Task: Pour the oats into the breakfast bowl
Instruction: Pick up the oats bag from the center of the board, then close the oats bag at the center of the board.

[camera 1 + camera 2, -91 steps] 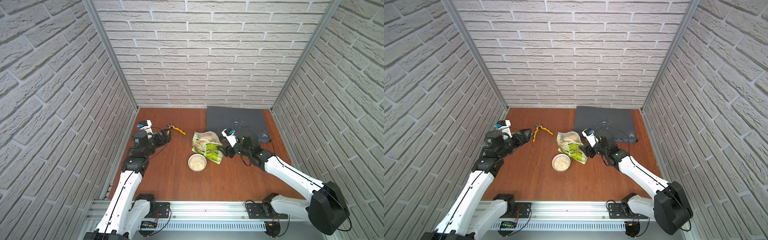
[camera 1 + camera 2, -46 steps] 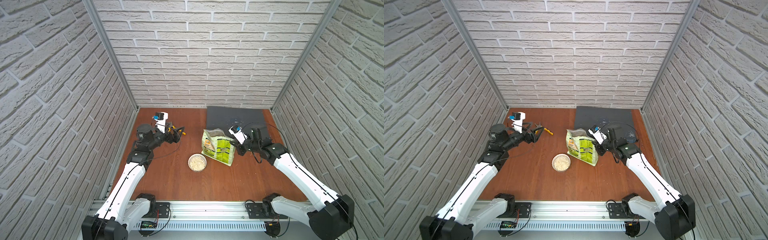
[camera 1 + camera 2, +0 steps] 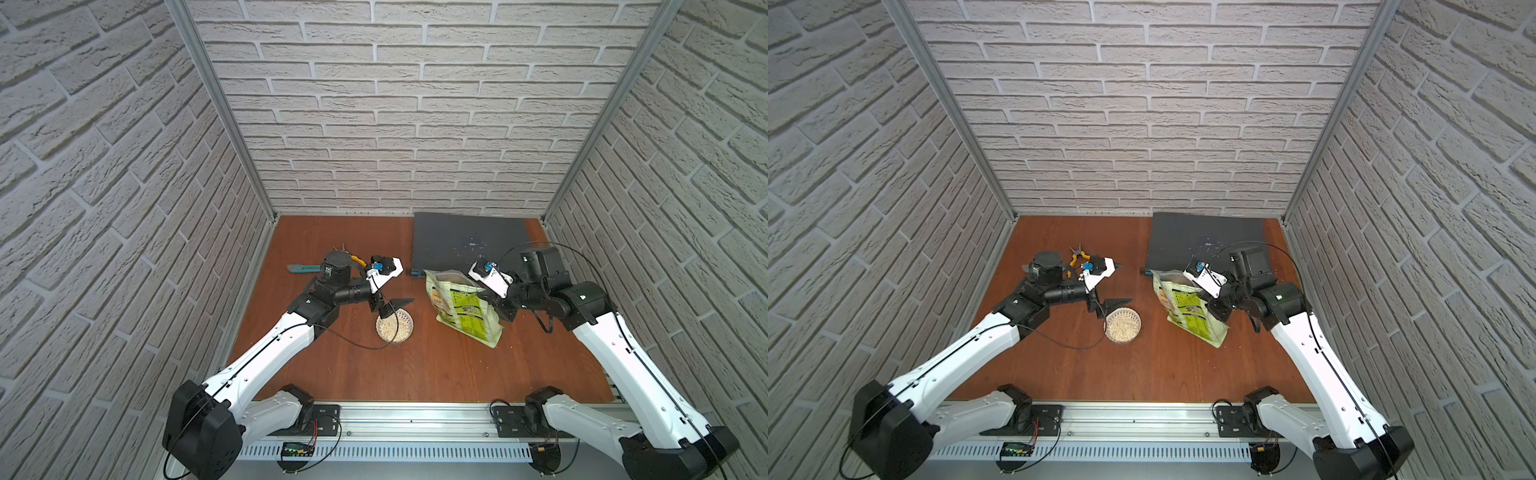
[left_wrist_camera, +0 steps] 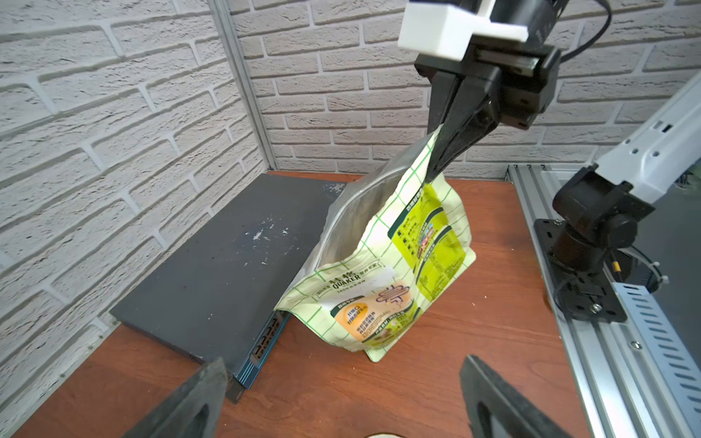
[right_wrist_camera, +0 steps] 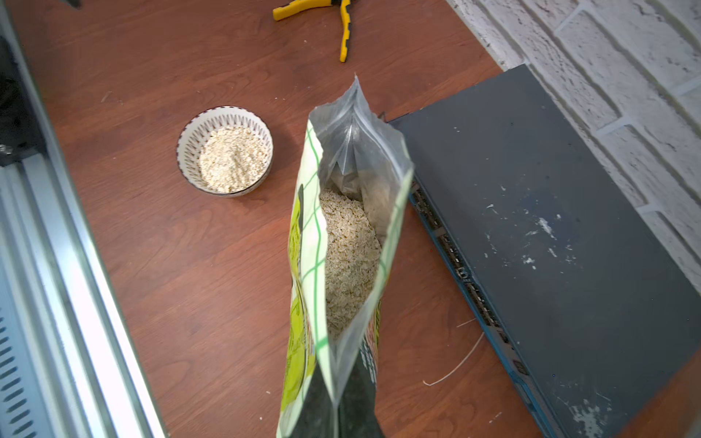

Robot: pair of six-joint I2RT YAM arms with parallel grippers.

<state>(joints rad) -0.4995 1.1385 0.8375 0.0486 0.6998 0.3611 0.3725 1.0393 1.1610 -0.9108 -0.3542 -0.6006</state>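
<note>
Pouring looks done. The bowl (image 5: 188, 146) sits on the worktop (image 5: 170, 265), about half full of oats (image 5: 231, 159). The right gripper (image 4: 445, 151) pinches the top of the open pouch (image 4: 379, 295), which hangs nearby with more oats inside. The left gripper (image 3: 392, 286) is wide open and empty. Next, keep hold of the pouch while the left gripper comes to its other side.

bowl (image 5: 188, 149): small, round, white with dark pattern, upright on the desk (image 5: 189, 284), near the pouch (image 5: 309, 242), not touching | oats (image 5: 232, 159): pale flakes, a heap in the bowl, more down inside the pouch | pouch: light green with grid lines, top open, held up off the desk, leaning a bit
</note>
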